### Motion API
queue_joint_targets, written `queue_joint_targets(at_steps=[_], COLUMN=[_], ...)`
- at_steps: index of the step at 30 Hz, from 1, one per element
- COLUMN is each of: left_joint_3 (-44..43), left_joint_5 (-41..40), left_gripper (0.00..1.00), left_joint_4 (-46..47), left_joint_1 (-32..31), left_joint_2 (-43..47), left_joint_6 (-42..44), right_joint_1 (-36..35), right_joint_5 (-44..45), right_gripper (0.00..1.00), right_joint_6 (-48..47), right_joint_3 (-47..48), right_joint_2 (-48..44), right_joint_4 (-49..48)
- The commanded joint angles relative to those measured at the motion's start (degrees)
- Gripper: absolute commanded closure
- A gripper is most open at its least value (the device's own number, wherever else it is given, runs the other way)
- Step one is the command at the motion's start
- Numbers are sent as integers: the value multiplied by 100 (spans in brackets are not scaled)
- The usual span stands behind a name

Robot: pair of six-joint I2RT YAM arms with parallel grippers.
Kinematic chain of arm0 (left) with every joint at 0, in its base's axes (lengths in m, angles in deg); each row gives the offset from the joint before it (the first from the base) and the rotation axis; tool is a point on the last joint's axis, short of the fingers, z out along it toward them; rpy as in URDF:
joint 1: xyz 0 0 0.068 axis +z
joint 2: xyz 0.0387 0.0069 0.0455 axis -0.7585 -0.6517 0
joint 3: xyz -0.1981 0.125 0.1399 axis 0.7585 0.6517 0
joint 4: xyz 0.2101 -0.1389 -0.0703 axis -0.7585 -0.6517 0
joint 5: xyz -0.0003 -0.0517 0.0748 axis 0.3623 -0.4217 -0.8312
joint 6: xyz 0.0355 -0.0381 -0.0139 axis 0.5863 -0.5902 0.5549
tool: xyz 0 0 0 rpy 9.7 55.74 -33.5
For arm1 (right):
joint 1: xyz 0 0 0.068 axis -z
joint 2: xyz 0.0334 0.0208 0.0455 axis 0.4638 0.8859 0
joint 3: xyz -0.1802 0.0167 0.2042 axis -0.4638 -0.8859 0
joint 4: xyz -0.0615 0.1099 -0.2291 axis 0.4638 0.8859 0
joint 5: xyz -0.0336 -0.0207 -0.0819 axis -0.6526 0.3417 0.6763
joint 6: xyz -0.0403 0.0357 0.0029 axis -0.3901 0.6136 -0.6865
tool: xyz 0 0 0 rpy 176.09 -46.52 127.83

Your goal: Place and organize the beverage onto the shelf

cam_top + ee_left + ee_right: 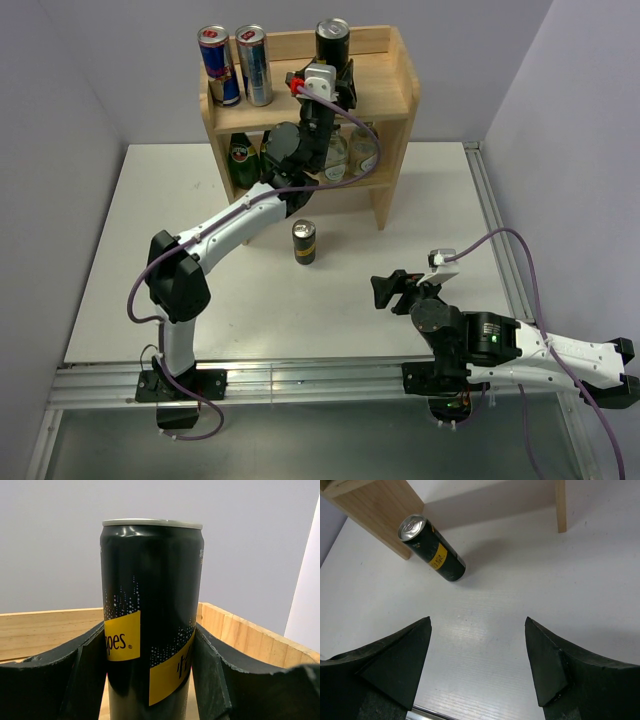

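The light wood shelf [390, 75] stands at the back of the table. Two blue-and-silver cans [235, 65] stand on the left of its top board. My left gripper [337, 72] is shut on a black-and-gold can [333, 42], held upright over the middle of the top board; in the left wrist view the can [150, 595] fills the gap between my fingers [212, 670]. A second black-and-gold can [304, 241] stands on the table in front of the shelf and also shows in the right wrist view [432, 550]. My right gripper [388, 290] is open and empty, well above the table [477, 625].
On the lower tier stand a dark green bottle [240, 160] at the left and clear glass bottles [362, 152] at the right, partly hidden by my left arm. The shelf's raised rim [250, 630] runs close on the right of the held can. Walls close in on both sides.
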Motion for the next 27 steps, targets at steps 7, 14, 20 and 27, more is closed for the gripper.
queue_joint_targets(at_steps=[7,14,20,27], left_joint_3=[54,-77,-69,1], left_joint_5=[-109,-82,-91,-205], left_gripper=[33,8,1,1], left_joint_4=[112,-82,-109,-171], left_joint_1=[10,-8,-8,-113], left_joint_2=[382,329,355,434], left_joint_6=[-49,-41,-49,73], right_joint_1=[-24,-24,-24,-24], right_joint_5=[69,78,78,87], right_gripper=[18,18,18,18], right_joint_6=[-33,-15,-15,2], right_joint_3=[0,-9,-9,0], right_joint_2=[24,15,15,32], right_joint_4=[-186,-177,-177,-169])
